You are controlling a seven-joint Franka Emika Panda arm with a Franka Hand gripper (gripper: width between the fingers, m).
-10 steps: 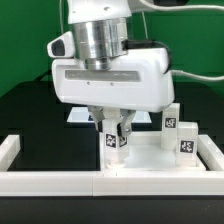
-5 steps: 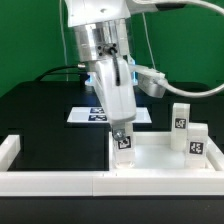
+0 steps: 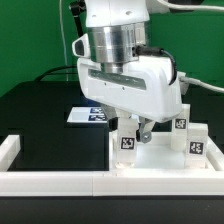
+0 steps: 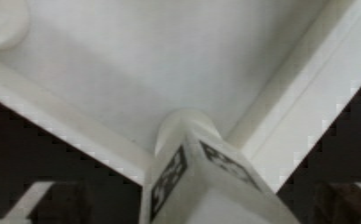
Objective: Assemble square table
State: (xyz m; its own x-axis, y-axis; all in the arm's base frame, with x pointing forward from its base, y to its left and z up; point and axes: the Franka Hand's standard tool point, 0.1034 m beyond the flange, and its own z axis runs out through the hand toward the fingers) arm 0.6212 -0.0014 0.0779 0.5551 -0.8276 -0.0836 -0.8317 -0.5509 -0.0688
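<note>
The square table's white slab (image 3: 160, 155) lies flat against the border wall; in the wrist view it shows as a pale surface (image 4: 159, 70). My gripper (image 3: 134, 130) points straight down and is opening around a white tagged leg block (image 3: 128, 144), which stands upright on the slab's corner nearest the exterior view's left. In the wrist view the leg (image 4: 195, 175) stands in the gap between my dark fingers (image 4: 61, 205). Two more tagged leg blocks (image 3: 182, 120) (image 3: 195, 143) stand on the exterior view's right, on the slab.
The low white border wall (image 3: 60, 181) runs along the front and turns back at both ends. The marker board (image 3: 86, 115) lies on the black table behind the arm. A green backdrop stands behind.
The hand has turned about its vertical axis, from broadside to edge-on and back to broadside. The leg has stayed upright between the fingers, shifted slightly toward the exterior view's right.
</note>
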